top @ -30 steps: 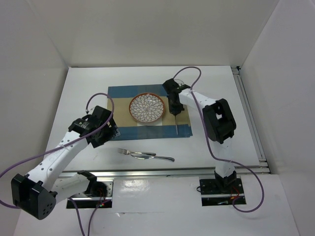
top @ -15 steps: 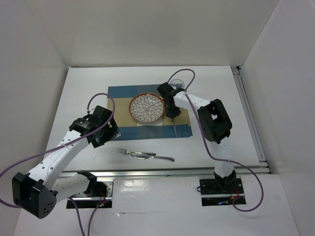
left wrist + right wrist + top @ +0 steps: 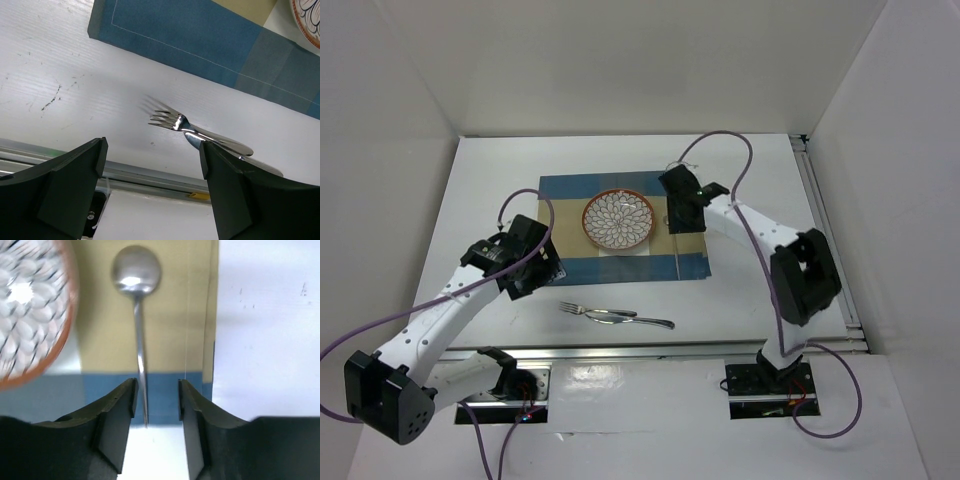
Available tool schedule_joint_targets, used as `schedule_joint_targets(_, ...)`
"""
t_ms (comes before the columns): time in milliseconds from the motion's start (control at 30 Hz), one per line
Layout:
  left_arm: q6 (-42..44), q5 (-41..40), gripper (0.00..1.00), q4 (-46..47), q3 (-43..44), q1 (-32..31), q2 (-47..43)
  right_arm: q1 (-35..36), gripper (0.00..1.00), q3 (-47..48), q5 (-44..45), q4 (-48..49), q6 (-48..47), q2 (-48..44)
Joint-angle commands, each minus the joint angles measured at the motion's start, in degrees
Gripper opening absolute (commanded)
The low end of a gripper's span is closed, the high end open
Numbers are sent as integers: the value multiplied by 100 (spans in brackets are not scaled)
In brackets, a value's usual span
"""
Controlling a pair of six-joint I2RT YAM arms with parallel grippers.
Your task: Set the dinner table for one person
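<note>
Just released, the spoon (image 3: 139,345) lies on the placemat (image 3: 560,190) beside the plate (image 3: 618,220) as my right gripper (image 3: 156,390) backs off, jaws parted and empty. My left gripper (image 3: 152,150) hangs wide open over the fork (image 3: 172,120), unplaced on the dinner table (image 3: 500,170).

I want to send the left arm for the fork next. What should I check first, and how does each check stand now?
1. Spoon flat on the placemat, right of the plate: ok.
2. Right gripper open, not gripping the spoon: ok.
3. Left gripper open and empty: ok.
4. Fork on the table, in the left wrist view: ok.
5. Fork lying clear of other things: not ok, a second utensil overlaps its handle.
6. Bare placemat left of the plate: ok.
</note>
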Motion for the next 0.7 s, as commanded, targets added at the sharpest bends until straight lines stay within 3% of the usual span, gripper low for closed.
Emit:
schedule_joint_targets(0, 9, 32, 92, 66, -26, -61, -55, 859, 50, -583, -11, 474, -482, -861)
schedule_joint_targets(133, -53, -21, 92, 14, -132, -61, -55, 1922, 63, -1347, -257, 694, -878, -1337)
schedule_joint_targets(333, -167, -337, 92, -154, -9, -61, -55, 3111, 64, -1604, -372, 748, -931, -1109)
schedule_joint_targets(667, -220, -258, 92, -154, 44, -9, -107, 3491, 65, -1727, -783, 994, -1300, -414)
